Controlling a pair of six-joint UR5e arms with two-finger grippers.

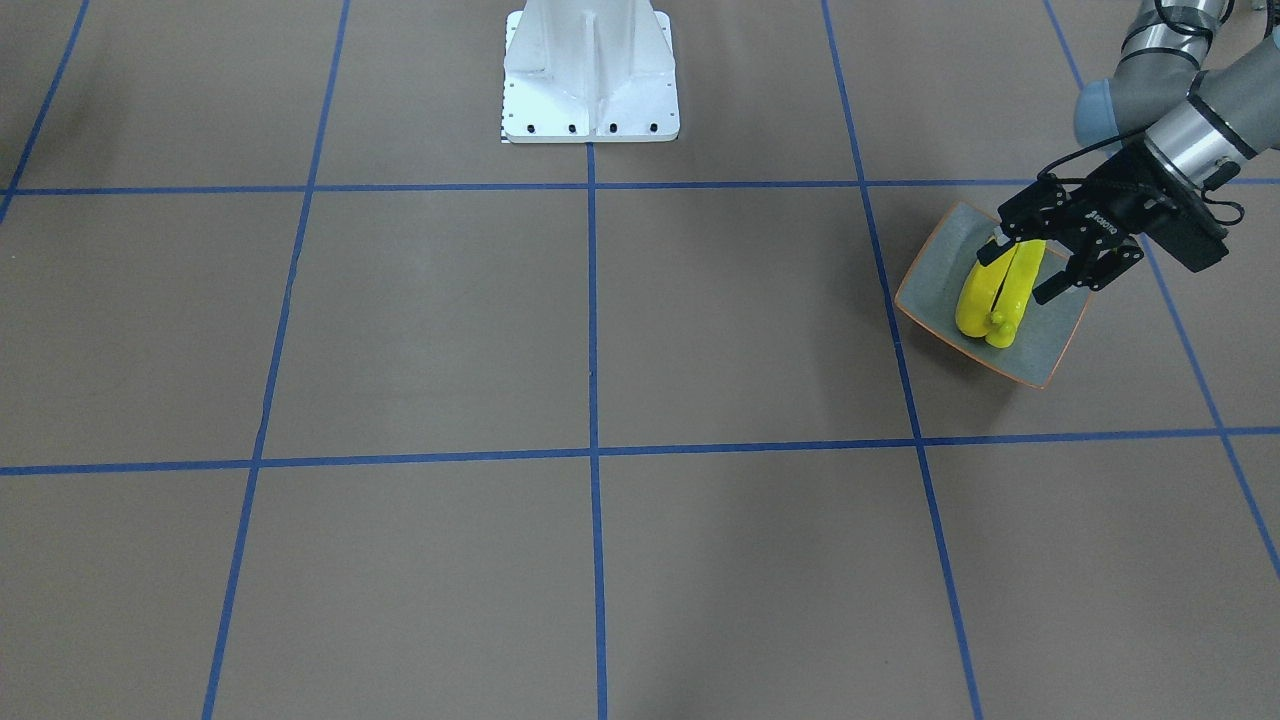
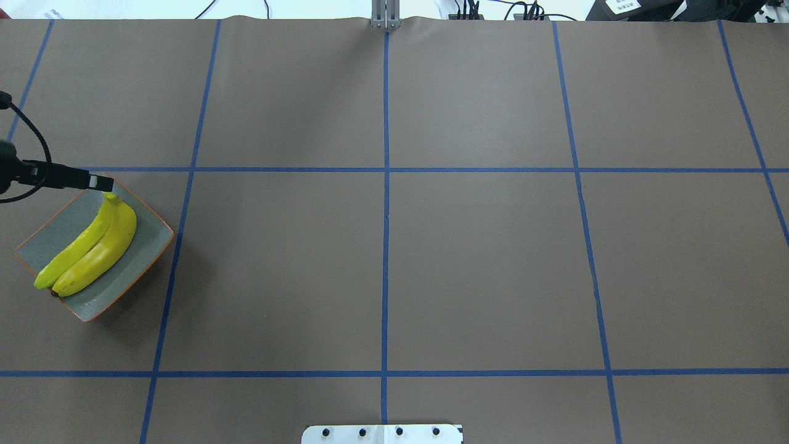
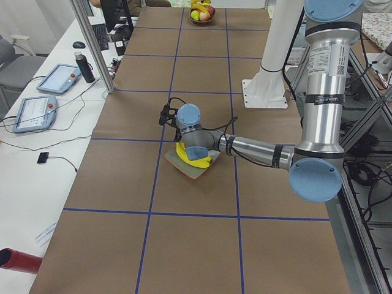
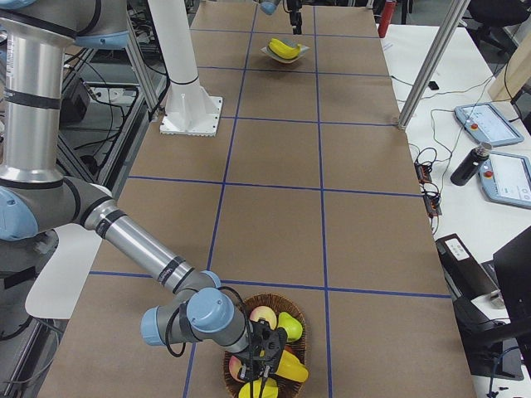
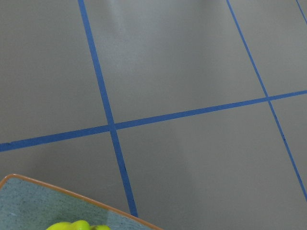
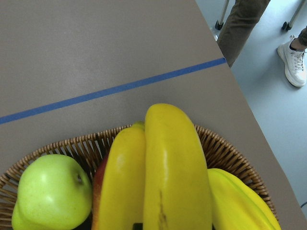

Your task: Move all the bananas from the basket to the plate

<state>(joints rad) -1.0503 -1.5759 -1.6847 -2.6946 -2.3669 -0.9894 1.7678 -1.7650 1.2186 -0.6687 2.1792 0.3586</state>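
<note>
Two yellow bananas (image 1: 992, 295) lie side by side on the grey-blue plate (image 1: 1060, 345), also seen from overhead as bananas (image 2: 92, 250) on the plate (image 2: 148, 237). My left gripper (image 1: 1018, 275) hangs over their robot-side end, open, one finger on each side in this view. The wicker basket (image 4: 249, 308) sits at the table's other end with my right gripper (image 4: 259, 375) reaching down into it. I cannot tell whether the right gripper is open or shut on a banana. Close below the right wrist camera, two bananas show across the basket (image 6: 225, 153).
In the basket a green apple (image 6: 53, 191) and another yellow fruit (image 6: 240, 201) lie beside the bananas. The white robot pedestal (image 1: 590, 75) stands mid-table. A person's leg (image 6: 242, 24) and shoe (image 6: 292, 62) are just past the table edge. Tablets (image 4: 498, 170) lie on a side bench.
</note>
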